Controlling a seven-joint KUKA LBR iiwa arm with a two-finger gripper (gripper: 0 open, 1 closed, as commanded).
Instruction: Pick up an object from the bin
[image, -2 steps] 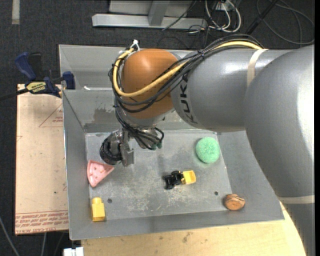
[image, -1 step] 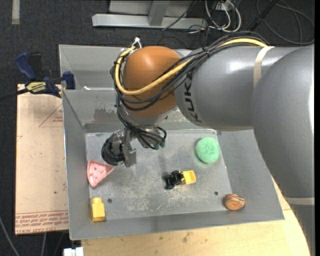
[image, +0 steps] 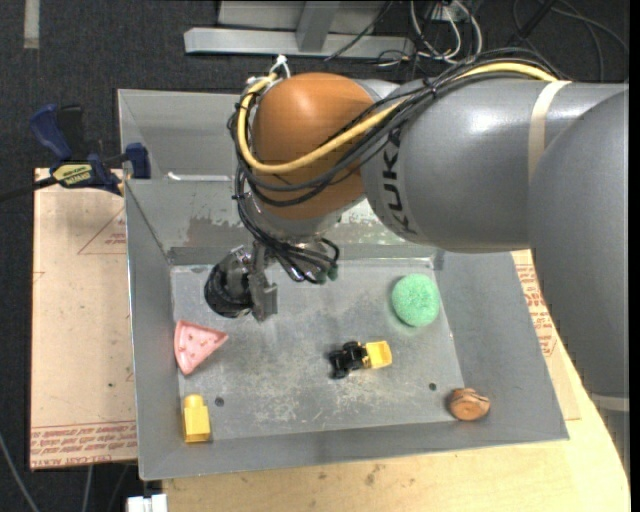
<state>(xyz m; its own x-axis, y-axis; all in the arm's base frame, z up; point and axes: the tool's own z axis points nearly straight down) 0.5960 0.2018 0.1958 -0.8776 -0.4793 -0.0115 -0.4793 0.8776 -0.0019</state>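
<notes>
Six loose things lie in the bin (image: 300, 420). The gripper (image: 252, 290) stands low at left centre of the frame, right beside a black round thing (image: 224, 292). Whether it is apart, together or clamped cannot be told (wrist and cables obscure it). A pink wedge (image: 198, 346) lies near, lower left. The yellow block (image: 196, 418), black-and-yellow toy (image: 360, 356), green ball (image: 415, 300) and brown disc (image: 467, 403) are well apart. Risk noted: an off-centre close could shove the round thing toward the sloped left wall, or it may slip out on lifting.
</notes>
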